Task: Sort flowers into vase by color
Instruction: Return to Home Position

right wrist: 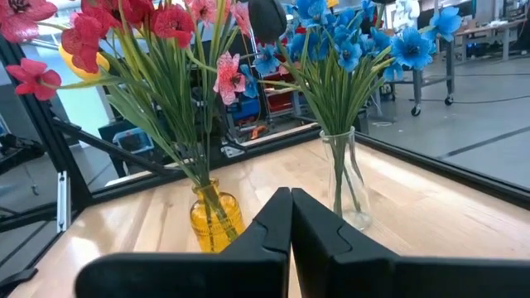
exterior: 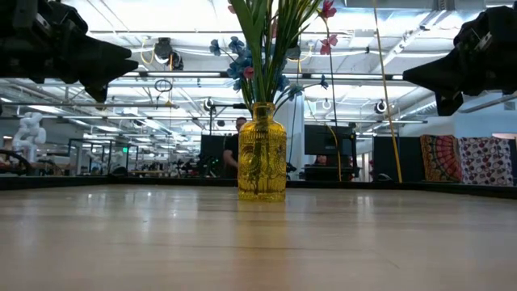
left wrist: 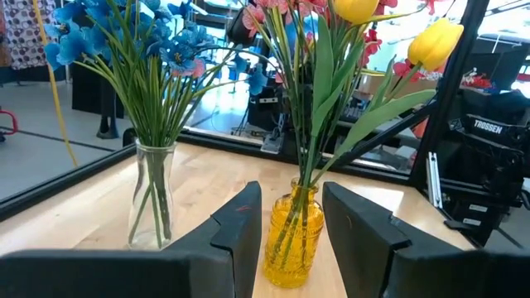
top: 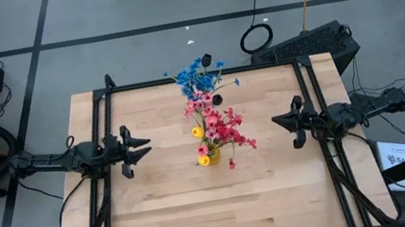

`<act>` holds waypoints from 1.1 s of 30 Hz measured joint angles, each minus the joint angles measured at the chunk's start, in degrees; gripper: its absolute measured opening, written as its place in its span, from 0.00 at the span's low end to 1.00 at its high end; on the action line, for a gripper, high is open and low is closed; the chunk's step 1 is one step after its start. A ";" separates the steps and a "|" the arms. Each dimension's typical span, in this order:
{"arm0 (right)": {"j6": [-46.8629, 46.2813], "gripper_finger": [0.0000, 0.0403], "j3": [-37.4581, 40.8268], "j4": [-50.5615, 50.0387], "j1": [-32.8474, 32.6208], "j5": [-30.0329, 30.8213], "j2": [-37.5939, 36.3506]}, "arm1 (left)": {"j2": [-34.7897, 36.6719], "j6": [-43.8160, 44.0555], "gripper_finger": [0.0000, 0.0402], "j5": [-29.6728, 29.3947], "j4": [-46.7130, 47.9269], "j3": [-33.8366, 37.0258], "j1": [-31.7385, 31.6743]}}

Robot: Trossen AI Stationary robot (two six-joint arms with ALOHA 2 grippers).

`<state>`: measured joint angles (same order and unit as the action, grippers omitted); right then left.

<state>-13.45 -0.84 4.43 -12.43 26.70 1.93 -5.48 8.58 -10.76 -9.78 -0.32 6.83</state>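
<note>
A yellow-amber vase (top: 210, 158) stands on its base mid-table and holds red flowers (right wrist: 108, 25), pink flowers (right wrist: 228, 79) and yellow tulips (left wrist: 435, 41) by their stems. Just beyond it, toward the far edge, a clear glass vase (left wrist: 151, 194) holds the blue flowers (top: 194, 75). My left gripper (top: 142, 146) hovers open to the left of the vases, above the table, pointing at them. My right gripper (top: 276, 122) hovers shut to their right, also pointing inward. Neither touches anything. The low view shows the amber vase (exterior: 262, 153) upright with both grippers high on either side.
A black frame rail (top: 204, 75) runs around the table's far edge and sides, close behind the blue flowers. Bare wood (top: 220, 218) lies between the vases and the near edge. The flower heads spread wider than their vases, toward both grippers.
</note>
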 joint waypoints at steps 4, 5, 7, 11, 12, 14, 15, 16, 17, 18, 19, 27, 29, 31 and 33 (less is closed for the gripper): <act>0.00 0.00 0.00 0.04 0.00 0.00 0.00 | 0.00 -6.50 0.34 -0.03 0.04 0.02 0.00; 0.00 0.00 0.00 0.05 0.00 0.00 0.00 | 0.00 -7.84 0.34 0.12 0.08 0.02 0.00; 0.00 0.00 0.00 0.04 0.00 0.00 0.00 | 0.00 -8.21 0.34 1.26 1.40 0.02 0.00; 0.00 0.00 0.00 0.06 0.00 0.02 0.00 | -0.06 -7.52 0.34 2.44 7.45 0.02 0.00; 0.00 0.00 0.00 0.04 0.00 0.02 0.00 | -0.39 -7.64 0.34 2.98 7.33 0.01 0.00; 0.02 0.00 0.00 0.06 0.00 0.03 0.00 | -0.79 -7.63 0.34 3.42 7.08 0.00 0.00; 0.02 0.00 0.00 0.06 0.00 0.04 0.02 | -0.81 -7.59 0.34 3.45 7.08 0.00 0.00; 0.01 0.00 0.00 0.05 0.00 0.06 0.00 | -0.75 -7.58 0.34 3.43 7.01 0.01 0.00; 0.02 0.00 0.00 0.05 0.00 0.04 0.00 | -0.76 -7.58 0.34 3.43 6.94 0.00 0.00; 0.02 0.00 0.00 0.05 0.00 0.04 0.01 | -0.79 -7.58 0.34 3.43 7.06 0.00 0.00; 0.02 0.00 0.00 0.06 0.00 0.06 0.01 | -0.76 -7.58 0.34 3.43 7.03 0.00 0.00; 0.02 0.00 0.00 0.06 0.00 0.04 0.00 | -0.76 -7.57 0.34 3.43 7.13 0.00 0.00; 0.02 0.00 0.00 0.06 0.00 0.05 0.00 | -0.78 -7.56 0.34 3.43 7.15 0.00 0.00; 0.02 0.00 0.00 0.05 0.00 0.04 0.00 | -0.76 -7.56 0.34 3.43 7.15 0.00 0.00; 0.00 0.00 0.00 0.06 0.00 0.06 0.00 | -0.79 -7.54 0.34 3.43 7.15 0.00 0.00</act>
<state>-13.45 -0.84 4.49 -12.43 26.76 1.93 -6.26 1.04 -7.33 -2.63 -0.32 6.83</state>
